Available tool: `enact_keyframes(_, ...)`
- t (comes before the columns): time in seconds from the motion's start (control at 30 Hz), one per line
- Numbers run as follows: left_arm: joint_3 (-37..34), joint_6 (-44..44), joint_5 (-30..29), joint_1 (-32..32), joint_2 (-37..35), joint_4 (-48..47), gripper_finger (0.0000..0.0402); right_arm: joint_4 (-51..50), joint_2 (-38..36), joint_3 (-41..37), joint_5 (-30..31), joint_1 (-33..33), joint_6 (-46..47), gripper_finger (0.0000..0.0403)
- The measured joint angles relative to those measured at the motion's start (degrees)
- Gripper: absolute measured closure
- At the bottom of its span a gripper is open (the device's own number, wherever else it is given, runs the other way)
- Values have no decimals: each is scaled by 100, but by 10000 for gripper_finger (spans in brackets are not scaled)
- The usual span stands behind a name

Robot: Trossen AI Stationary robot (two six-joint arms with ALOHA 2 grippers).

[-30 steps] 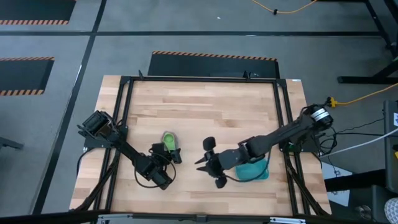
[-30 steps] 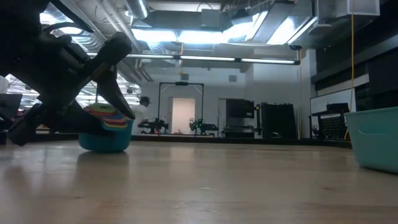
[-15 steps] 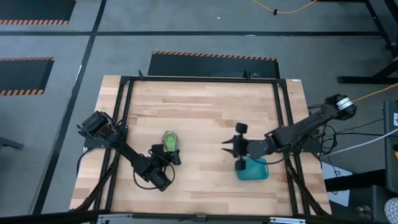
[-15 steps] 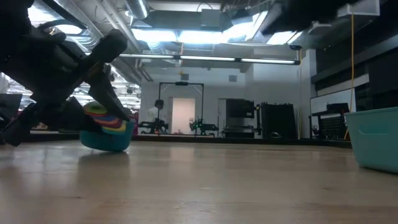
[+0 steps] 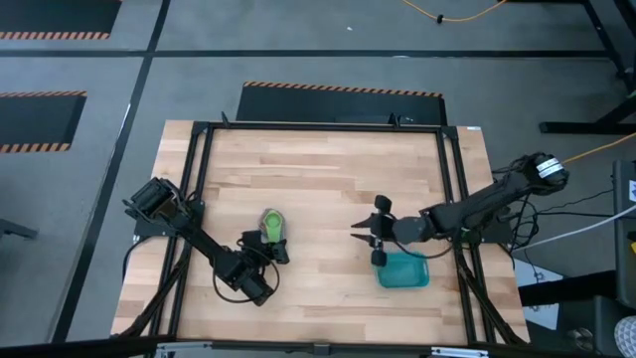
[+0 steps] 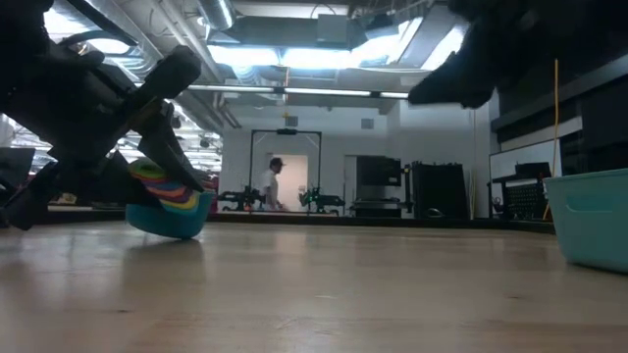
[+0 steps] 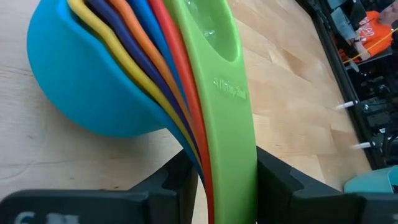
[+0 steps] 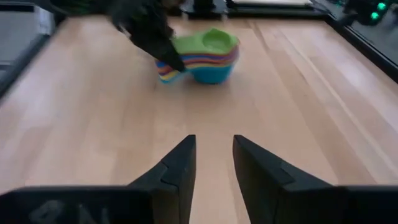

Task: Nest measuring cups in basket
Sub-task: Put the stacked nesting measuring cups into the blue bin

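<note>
The left tool [image 5: 264, 251] clamps the stacked handles of the nested measuring cups [image 5: 270, 223] at mid-counter [image 5: 318, 169]; the basket [image 5: 403, 270] lies well off toward the right tool [image 5: 370, 236], fingers narrow and empty, just beside it

Two dark jointed arms; black wedge-shaped fingers [image 8: 180, 168] (matte plastic); black cables trailing.

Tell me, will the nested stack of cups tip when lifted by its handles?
Probably it tilts: in the low view the nested cups already lean on the table. The left gripper clamps only the stacked handles, so the bowls hang to one side. The plastic looks stiff and light.
</note>
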Motion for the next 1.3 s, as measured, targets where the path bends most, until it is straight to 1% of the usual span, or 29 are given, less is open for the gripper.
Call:
enact_keyframes(0.1, 0, 2, -13, 0, 0, 33, 286, 87, 301, -9, -68, -267, 75, 291)
enact_keyframes(0.17, 0, 56, -24, 0, 0, 78, 286, 254, 539, -9, -282, -435, 154, 291)
enact_keyframes(0.27, 0, 402, -28, 0, 0, 273, 286, 420, 834, -11, -647, -604, 149, 291)
enact_keyframes(0.4, 0, 916, -31, 1, 0, 626, 288, 625, 1030, -11, -766, -694, 145, 291)
enact_keyframes(0.53, 0, 1182, 4, 2, 0, 810, 305, 774, 1049, -11, -771, -699, 126, 291)
enact_keyframes(0.7, 0, 1194, 0, 11, 0, 809, 329, 829, 1049, -9, -771, -697, 115, 291)
enact_keyframes(1.0, 0, 1196, 2, 13, 0, 828, 330, 829, 1049, -9, -771, -697, 116, 291)
enact_keyframes(1.17, 0, 1199, 0, 7, 0, 906, 334, 784, 1009, -9, -776, -697, -55, 291)
enact_keyframes(1.3, 0, 1388, 10, -2, 0, 1151, 334, 563, 745, -9, -1008, -697, -176, 291)
